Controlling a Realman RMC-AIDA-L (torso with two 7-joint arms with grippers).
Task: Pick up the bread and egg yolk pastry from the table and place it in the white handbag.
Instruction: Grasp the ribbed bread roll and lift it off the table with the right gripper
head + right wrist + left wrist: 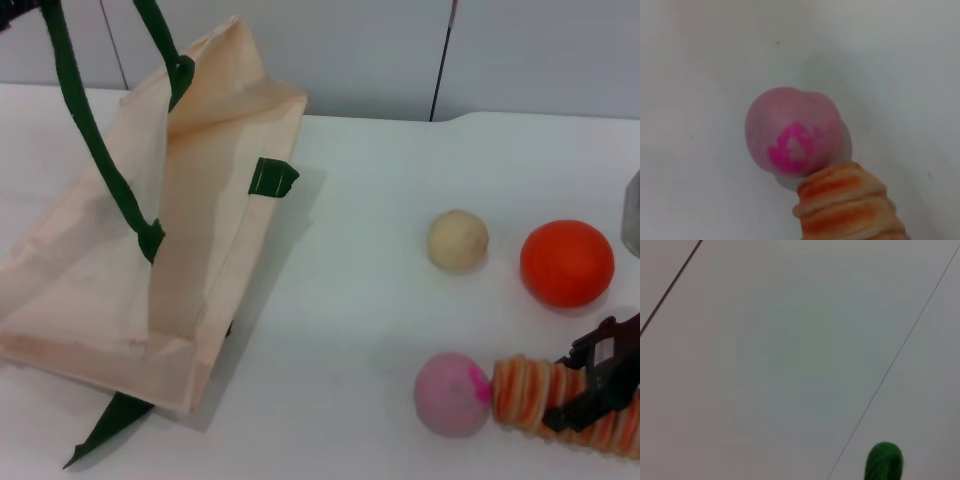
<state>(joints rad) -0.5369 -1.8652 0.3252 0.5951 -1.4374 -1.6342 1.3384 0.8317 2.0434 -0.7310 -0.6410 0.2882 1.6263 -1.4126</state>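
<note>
The bread [530, 392], a ridged tan and orange-striped loaf, lies at the front right of the table; its end also shows in the right wrist view [847, 207]. My right gripper [590, 388] straddles its middle, one black finger on each side, still open. The egg yolk pastry [458, 240], a pale beige ball, sits alone farther back. The white handbag [120, 260] stands open on the left, its green handles [95, 140] pulled upward. My left gripper [15, 8] barely shows at the top-left corner, by the handles. A green handle tip [883, 462] shows in the left wrist view.
A pink ball with a magenta spot [452, 394] touches the loaf's left end and also shows in the right wrist view [792, 132]. A smooth orange sphere [566, 262] sits right of the pastry. A grey object [631, 215] is at the right edge.
</note>
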